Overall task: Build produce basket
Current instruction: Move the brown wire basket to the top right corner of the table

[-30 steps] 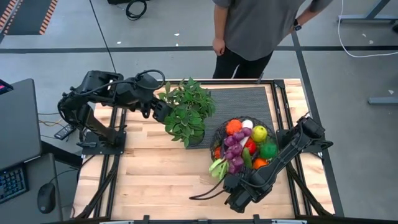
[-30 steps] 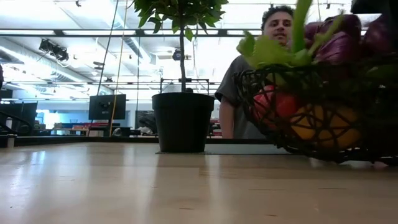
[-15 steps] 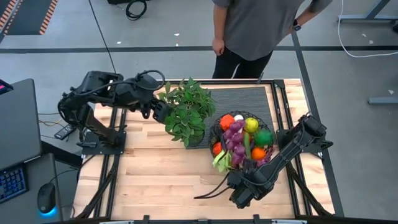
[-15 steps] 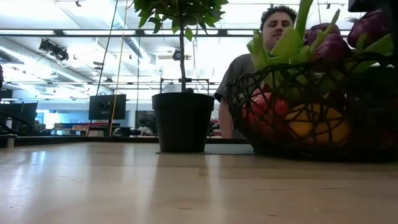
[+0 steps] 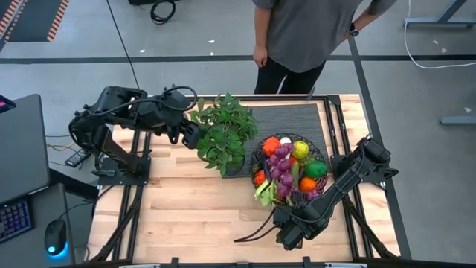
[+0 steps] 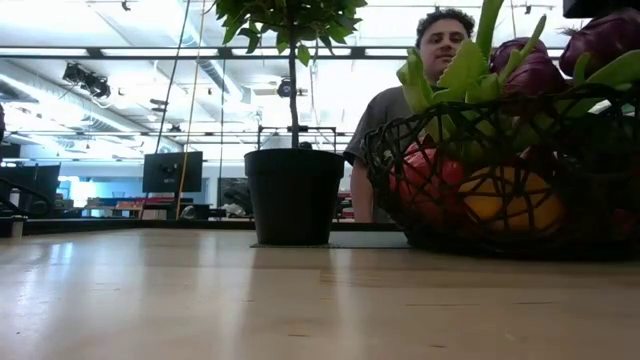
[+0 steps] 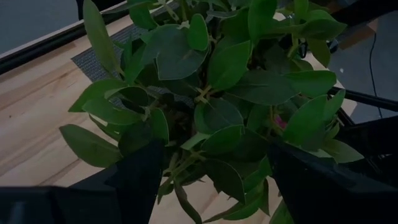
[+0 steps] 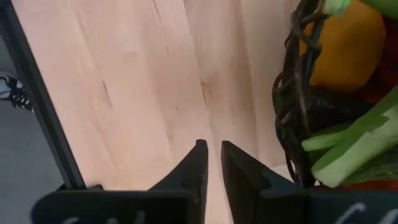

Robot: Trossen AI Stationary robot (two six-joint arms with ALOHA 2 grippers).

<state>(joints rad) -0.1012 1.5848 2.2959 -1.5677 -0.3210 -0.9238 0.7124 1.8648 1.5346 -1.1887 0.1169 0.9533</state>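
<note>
Woven dark wire of the basket [image 8: 297, 106] sits just beside the right gripper [image 8: 211, 163], whose fingers we see pinched narrow on nothing only in its wrist view. Overhead, the left gripper [image 5: 195, 135] hangs spread wide against the potted plant [image 5: 225, 132]. Pale wooden table [image 5: 186, 201], a person [image 5: 305, 33] behind.

Bare wood is lying open across the near-left part of the worktop [image 5: 178, 216], giving a pincer free passage there. The potted plant [image 5: 223, 134] is standing near the middle, its leaves crowding right in front of the left pincer [image 7: 205, 186], whose fingers are standing apart, and the filled basket [image 5: 262, 160] is sitting just beside the plant on the right. The right pincer [image 8: 211, 168], nearly closed on nothing, is hanging over bare wood just beside the basket's near rim, while a person [image 5: 312, 37] is standing at the far edge.
</note>
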